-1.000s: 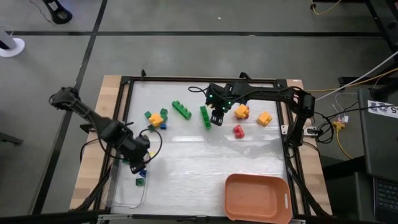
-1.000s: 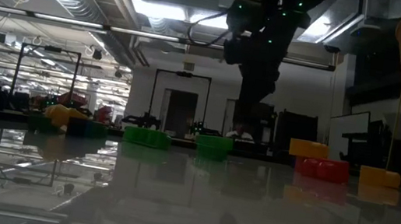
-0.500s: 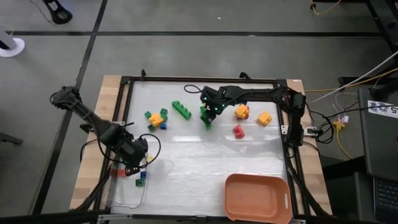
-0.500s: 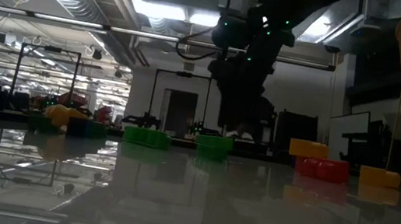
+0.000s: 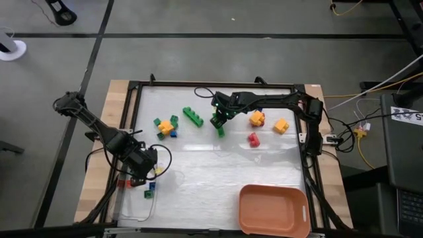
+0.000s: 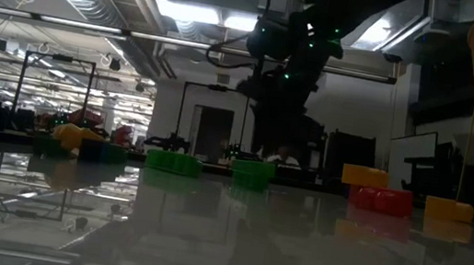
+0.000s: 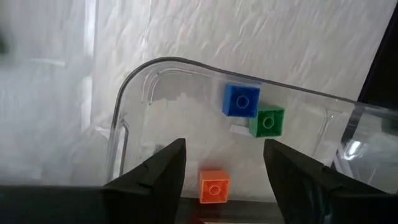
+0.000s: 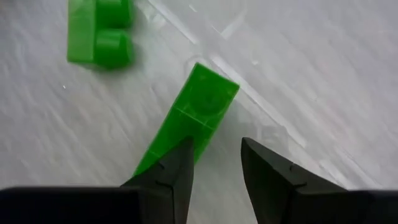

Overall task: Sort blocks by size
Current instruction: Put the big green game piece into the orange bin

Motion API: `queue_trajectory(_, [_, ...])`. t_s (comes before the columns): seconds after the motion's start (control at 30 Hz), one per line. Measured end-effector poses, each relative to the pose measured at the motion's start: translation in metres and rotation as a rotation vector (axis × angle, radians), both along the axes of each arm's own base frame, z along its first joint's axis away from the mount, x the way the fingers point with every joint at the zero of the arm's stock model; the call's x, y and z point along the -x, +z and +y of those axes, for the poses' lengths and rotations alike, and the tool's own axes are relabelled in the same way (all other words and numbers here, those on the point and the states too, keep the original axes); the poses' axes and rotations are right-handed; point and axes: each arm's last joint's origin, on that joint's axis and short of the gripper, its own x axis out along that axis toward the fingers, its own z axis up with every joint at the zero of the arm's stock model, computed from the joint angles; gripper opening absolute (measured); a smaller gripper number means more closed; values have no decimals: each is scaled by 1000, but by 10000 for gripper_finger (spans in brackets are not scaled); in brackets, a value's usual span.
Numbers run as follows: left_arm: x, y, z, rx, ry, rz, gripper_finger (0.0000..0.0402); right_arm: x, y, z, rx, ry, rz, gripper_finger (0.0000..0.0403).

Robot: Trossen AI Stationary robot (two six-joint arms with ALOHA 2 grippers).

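Right gripper (image 8: 214, 171) fingers open above long green brick (image 8: 189, 118), best centred astride it before closing; left gripper (image 7: 224, 165) open over clear tray (image 7: 134, 81).

The right arm reaches across the far half of the table (image 5: 198, 173), its gripper (image 5: 219, 121) pointing down with fingers parted — nothing between them. The left arm angles in over the table's near-left corner, its gripper (image 5: 141, 173) spread open and empty.
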Motion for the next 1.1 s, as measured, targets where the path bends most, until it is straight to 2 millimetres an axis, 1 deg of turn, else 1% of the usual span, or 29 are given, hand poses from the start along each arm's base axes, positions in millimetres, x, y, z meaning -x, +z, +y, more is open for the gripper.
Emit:
queue_trajectory(0.17, [0,0,0,-8,-35,-3,203,-2,-5,0,-17,-12,-1,133])
queue_trajectory(0.3, [0,0,0,-11,-54,-6,203,-4,-15,0,-45,-22,18,133])
queue_trajectory(0.47, [1,0,0,-12,-55,-6,203,-9,-26,-2,-38,-27,12,133])
queue_trajectory(0.53, [1,0,0,-14,-65,-6,203,-9,-32,-2,-46,-29,36,133])
queue_trajectory(0.6, [0,0,0,-17,-85,-12,203,-11,-36,-2,-54,-28,38,127])
queue_trajectory(0.67, [0,0,1,-20,-100,-19,203,-11,-37,-2,-55,-27,41,112])
queue_trajectory(0.73, [-1,0,1,-37,-106,-32,203,-11,-37,-2,-53,-26,37,87])
queue_trajectory(0.87, [-2,1,4,-58,-92,-54,203,-14,-33,-3,-32,2,5,18])
queue_trajectory(0.9, [-2,2,6,-58,-86,-59,203,-14,-32,-3,-25,13,-4,12])
queue_trajectory(0.97, [-2,4,8,-65,-76,-77,203,-15,-26,-3,-31,21,-14,17])
queue_trajectory(1.03, [-1,6,11,-81,-61,-103,203,-16,-16,-3,-50,35,-37,26])
queue_trajectory(1.1, [0,8,14,-110,-41,-137,203,-17,-3,-2,-72,67,-61,26])
